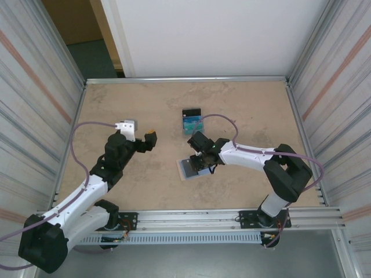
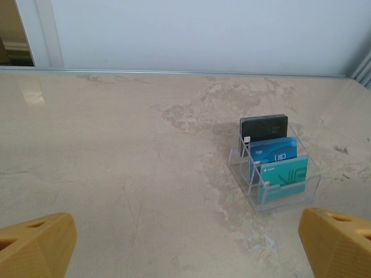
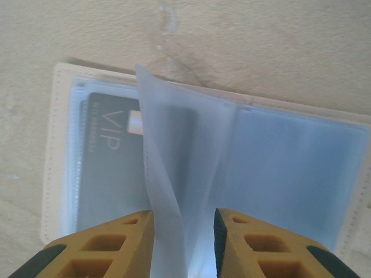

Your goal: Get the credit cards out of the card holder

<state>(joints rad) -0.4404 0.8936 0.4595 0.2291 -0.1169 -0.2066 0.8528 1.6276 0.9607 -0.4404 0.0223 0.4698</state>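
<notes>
**Item:** card holder [image 1: 186,169], pale, laid open flat on the table [image 2: 116,145].

**Place:** near the clear rack [image 2: 312,184], on the side of the rack toward the arm bases.

**Look:** pale stitched border with rows of pale blue see-through sleeves inside. One sleeve leaf [image 3: 168,162] stands up from the middle fold, curling and limp. The sleeves to the right of the fold look empty, though glare makes this uncertain.

**Contents left:** one dark card [image 3: 110,168] lettered "VIP", flat under the left-hand sleeve. No other card can be made out in the holder.

**Contents judged already out:** three cards standing on edge in the rack's slots.
- black card [image 2: 264,126], at the back
- blue card [image 2: 273,152], in the middle
- teal card [image 2: 284,176], in front

**Progress, as a judgement:** most of the job appears done. The dark card has yet to come out of its sleeve.

**Right gripper** [image 3: 184,223]: just above the holder, on the near side of the rack. Its jaws are narrowly apart with the raised leaf running between them. I cannot tell whether they pinch the leaf or merely flank it.

**Left gripper** [image 2: 185,231]: well apart from the rack and facing it across bare table. Its jaws are spread wide and hold nothing.
</notes>
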